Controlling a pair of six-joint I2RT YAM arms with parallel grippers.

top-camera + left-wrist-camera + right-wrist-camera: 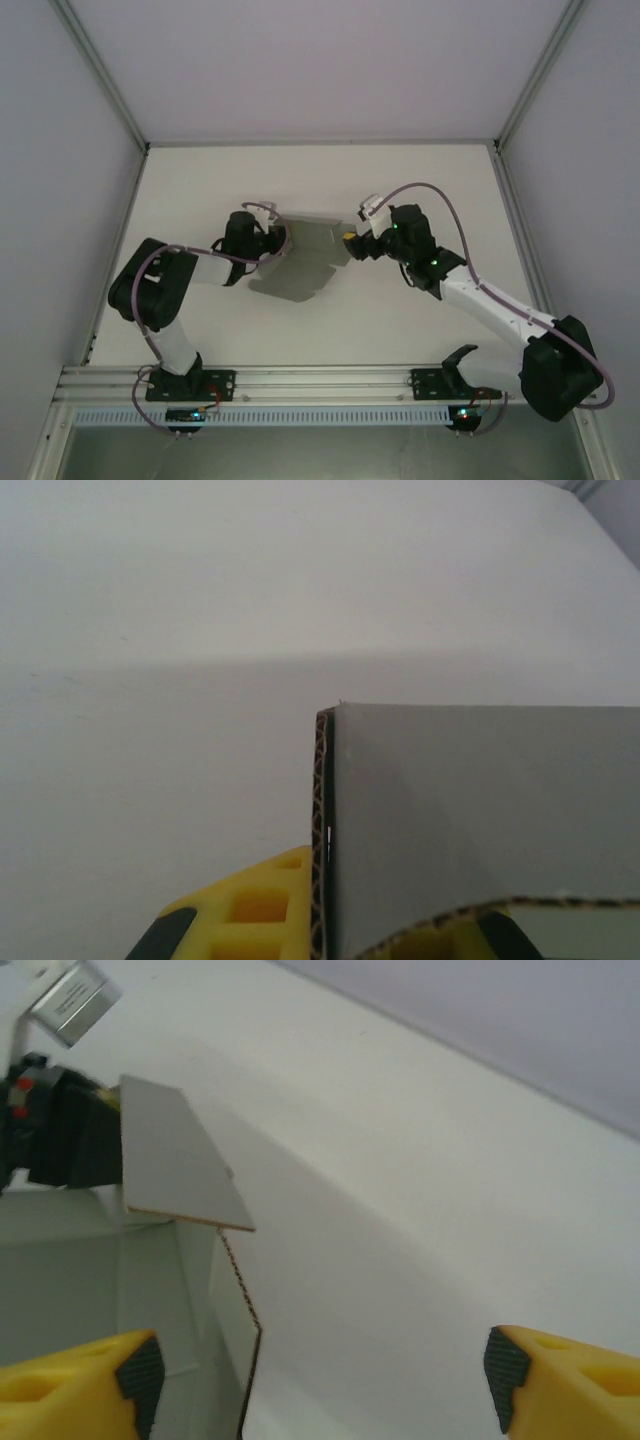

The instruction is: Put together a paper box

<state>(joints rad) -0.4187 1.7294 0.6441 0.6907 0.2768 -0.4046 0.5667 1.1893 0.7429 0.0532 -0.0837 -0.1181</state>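
White table (400, 320) centre: left gripper (276, 241) pinches the part-folded paper box (300, 268) at its 9 o'clock edge; right gripper (350, 243) gapes at 3 o'clock. Held one-sided, it could sag or unfold.

The white bench (330, 185) has a grey cardboard box (300, 265) over its middle; whether the box rests on it is unclear.
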